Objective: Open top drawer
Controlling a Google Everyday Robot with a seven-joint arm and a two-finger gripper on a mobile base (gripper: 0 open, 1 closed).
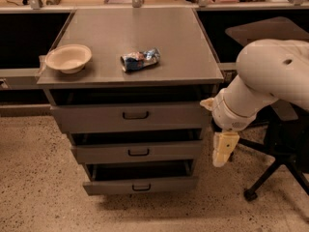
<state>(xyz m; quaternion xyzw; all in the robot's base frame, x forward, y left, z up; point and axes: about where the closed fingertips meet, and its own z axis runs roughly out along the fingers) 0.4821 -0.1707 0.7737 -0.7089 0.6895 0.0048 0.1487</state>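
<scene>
Our gripper (223, 151) hangs right of the cabinet (193, 47), and it is open; we should bring it left to the top drawer (87, 117), just under the cabinet's top, hook its central black handle (135, 115), and pull straight nearward.

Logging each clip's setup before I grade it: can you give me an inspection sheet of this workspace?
Surface: grey cabinet top, flat.
Job's things: top drawer, dark gap above its front; loop handle untouched.
Clutter: bowl at left, drink can near the middle.
Grippers: gripper hangs pointing down, right of the drawers, touching nothing.
Cables: dark cords on the back bench, top left.
Surroundings: middle drawer, bottom drawer, chair base at right, speckled floor.
</scene>
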